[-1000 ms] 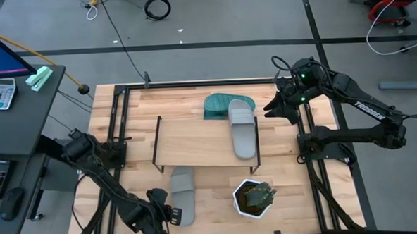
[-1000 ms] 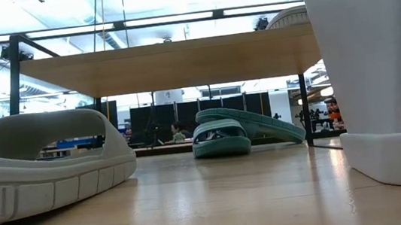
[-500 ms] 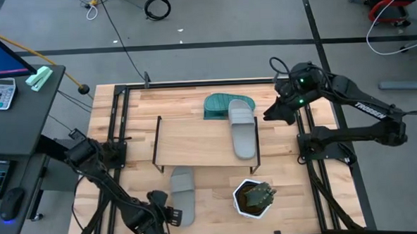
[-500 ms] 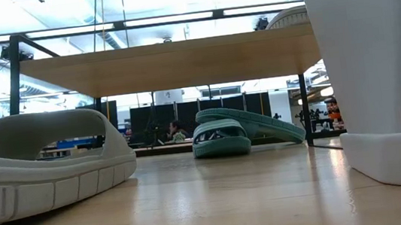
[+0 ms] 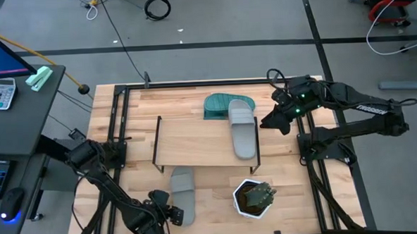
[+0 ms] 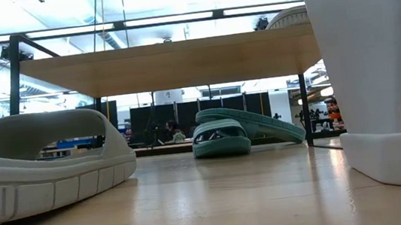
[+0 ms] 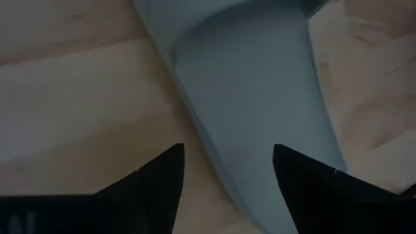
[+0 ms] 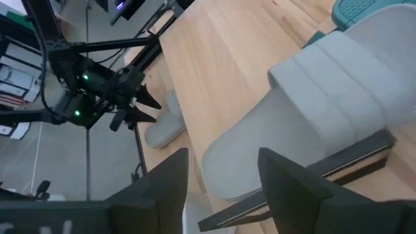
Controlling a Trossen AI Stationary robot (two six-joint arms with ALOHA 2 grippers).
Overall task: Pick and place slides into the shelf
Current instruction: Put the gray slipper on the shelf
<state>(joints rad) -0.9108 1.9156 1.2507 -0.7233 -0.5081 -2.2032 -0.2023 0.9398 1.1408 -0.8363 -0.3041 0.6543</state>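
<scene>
One grey slide [image 5: 243, 133] lies on the right end of the shelf [image 5: 195, 141]. The teal slides [image 5: 222, 104] lie on the counter [image 5: 125, 145] behind the shelf. The other grey slide [image 5: 181, 194] lies on the counter in front of the shelf. The left tool [image 5: 172, 216] sits at its heel, fingers [image 7: 156, 179] apart, one beside it and one over it. The right tool [image 5: 266, 121] hovers beside the shelf's right end, fingers apart, gripping nothing. A white pot [image 5: 253, 198] stands near the front edge.

slide [image 5: 243, 133] on shelf [image 5: 195, 140], pot [image 5: 254, 199] in front
</scene>
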